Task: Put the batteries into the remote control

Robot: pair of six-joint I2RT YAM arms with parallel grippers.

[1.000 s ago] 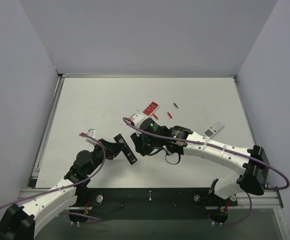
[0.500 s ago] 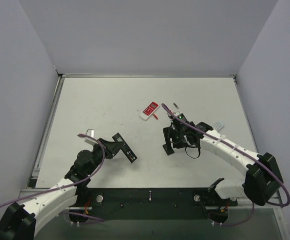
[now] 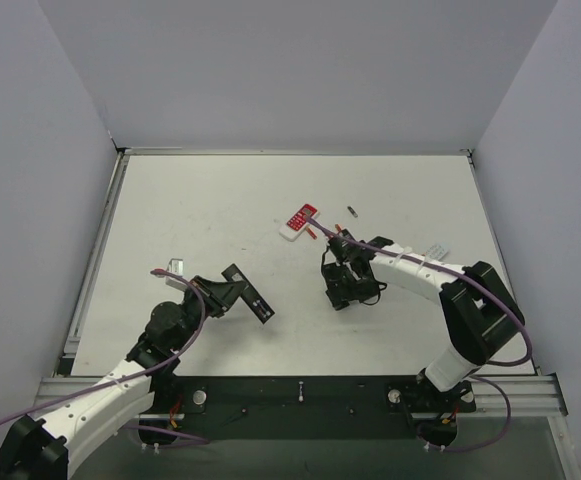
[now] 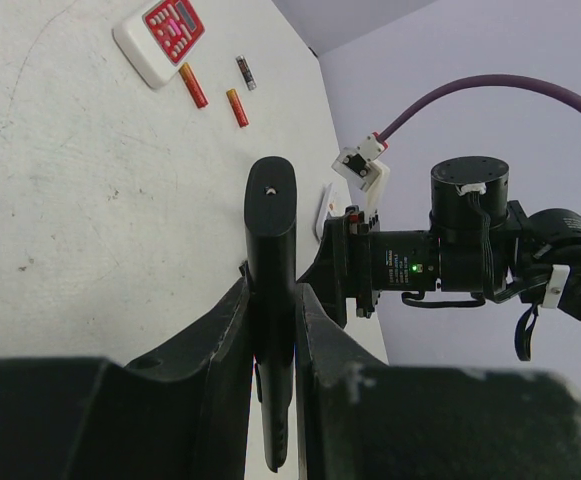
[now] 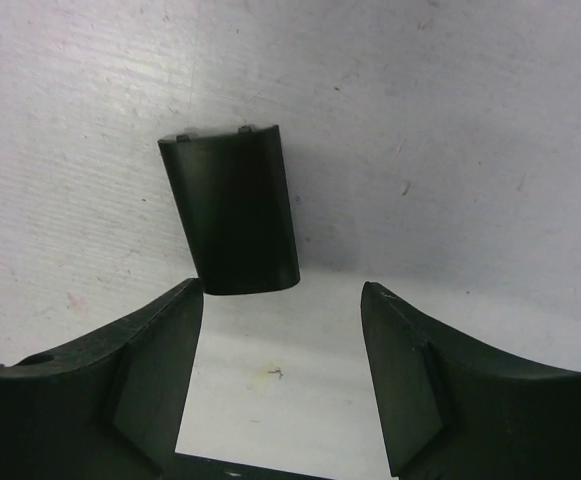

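Observation:
My left gripper [image 3: 226,298] is shut on the long black remote control [image 3: 249,297] and holds it edge-up above the table; in the left wrist view the remote [image 4: 271,230] stands between the fingers. My right gripper [image 3: 342,290] is open and low over the table. In the right wrist view a black battery cover [image 5: 232,212] lies flat just beyond my open right gripper [image 5: 282,300], untouched. Two reddish-orange batteries [image 4: 193,85] [image 4: 237,107] and a darker one [image 4: 246,73] lie on the table past the remote. The darker one also shows in the top view [image 3: 354,210].
A red-and-white remote [image 3: 298,221] lies at mid-table, just behind the right arm, and shows in the left wrist view [image 4: 161,37]. A small white-grey remote [image 3: 436,248] lies at the right, partly behind the right forearm. Grey walls enclose the table on three sides.
My right gripper moved right, away from the black remote, to the table's middle and now stands open over the battery cover. The left gripper keeps the remote, barely moved.

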